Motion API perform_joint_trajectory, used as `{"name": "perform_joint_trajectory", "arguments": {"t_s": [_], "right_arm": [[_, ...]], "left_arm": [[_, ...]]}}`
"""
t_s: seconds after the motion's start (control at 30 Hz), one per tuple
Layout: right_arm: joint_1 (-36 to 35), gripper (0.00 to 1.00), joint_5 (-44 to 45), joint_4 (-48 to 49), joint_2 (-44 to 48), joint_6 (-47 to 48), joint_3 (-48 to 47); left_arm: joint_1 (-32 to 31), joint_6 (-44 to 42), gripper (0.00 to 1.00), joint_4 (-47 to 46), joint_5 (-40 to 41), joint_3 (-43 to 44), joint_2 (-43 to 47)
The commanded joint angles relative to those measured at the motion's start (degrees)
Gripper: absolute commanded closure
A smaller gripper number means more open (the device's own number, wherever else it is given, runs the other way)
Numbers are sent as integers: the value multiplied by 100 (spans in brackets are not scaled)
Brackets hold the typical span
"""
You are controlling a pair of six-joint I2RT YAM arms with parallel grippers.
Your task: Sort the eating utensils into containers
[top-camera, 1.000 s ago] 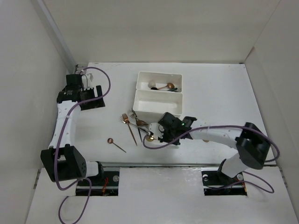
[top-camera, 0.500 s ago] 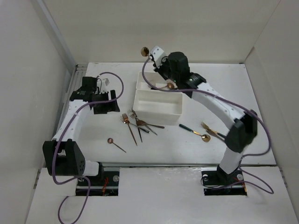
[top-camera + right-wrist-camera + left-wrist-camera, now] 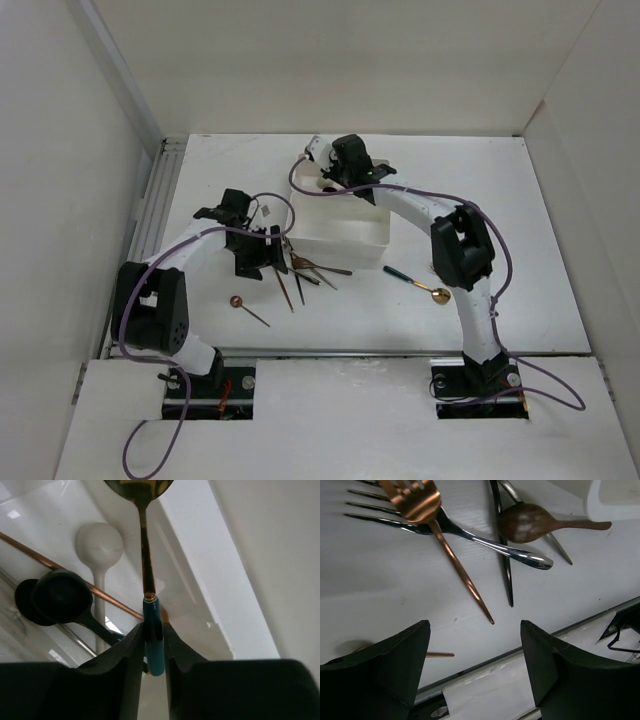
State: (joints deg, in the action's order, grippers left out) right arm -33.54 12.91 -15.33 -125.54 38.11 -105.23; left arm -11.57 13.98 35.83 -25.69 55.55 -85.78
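Observation:
My right gripper (image 3: 152, 630) is shut on the teal handle of a gold spoon (image 3: 146, 555) and holds it over the far white tray (image 3: 195, 555). That tray holds a white spoon (image 3: 100, 545), a black spoon (image 3: 60, 597) and a copper-handled one (image 3: 75, 575). In the top view the right gripper (image 3: 318, 165) is over the far tray's middle. My left gripper (image 3: 262, 262) is open and empty, low over the table beside the utensil pile (image 3: 305, 266). Its view shows a copper fork (image 3: 420, 502), a silver fork (image 3: 470, 532) and a dark brown spoon (image 3: 530, 522).
The near white tray (image 3: 345, 255) lies between the arms. A copper spoon (image 3: 245, 305) lies alone at the front left. A gold spoon with a dark green handle (image 3: 418, 283) lies right of the trays. The table's front rail (image 3: 530, 650) runs in front of the left fingers.
My right gripper lifted the gold spoon from the pile, swung it high behind the trays, then lowered it over the far tray. My left arm moved from the far left to the pile.

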Motion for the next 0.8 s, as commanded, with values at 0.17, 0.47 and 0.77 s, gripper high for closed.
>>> {"name": "perform_joint_trajectory", "arguments": {"t_s": [0.17, 0.47, 0.77], "right_arm": [[14, 51, 195, 540, 442, 240, 108], [67, 51, 274, 593, 872, 31, 371], [67, 51, 379, 821, 1768, -382, 1082]], "left_arm": [[-504, 738, 44, 2, 1107, 404, -641], [-557, 905, 48, -77, 1128, 386, -1011], [-724, 1257, 60, -182, 1382, 439, -1336]]}}
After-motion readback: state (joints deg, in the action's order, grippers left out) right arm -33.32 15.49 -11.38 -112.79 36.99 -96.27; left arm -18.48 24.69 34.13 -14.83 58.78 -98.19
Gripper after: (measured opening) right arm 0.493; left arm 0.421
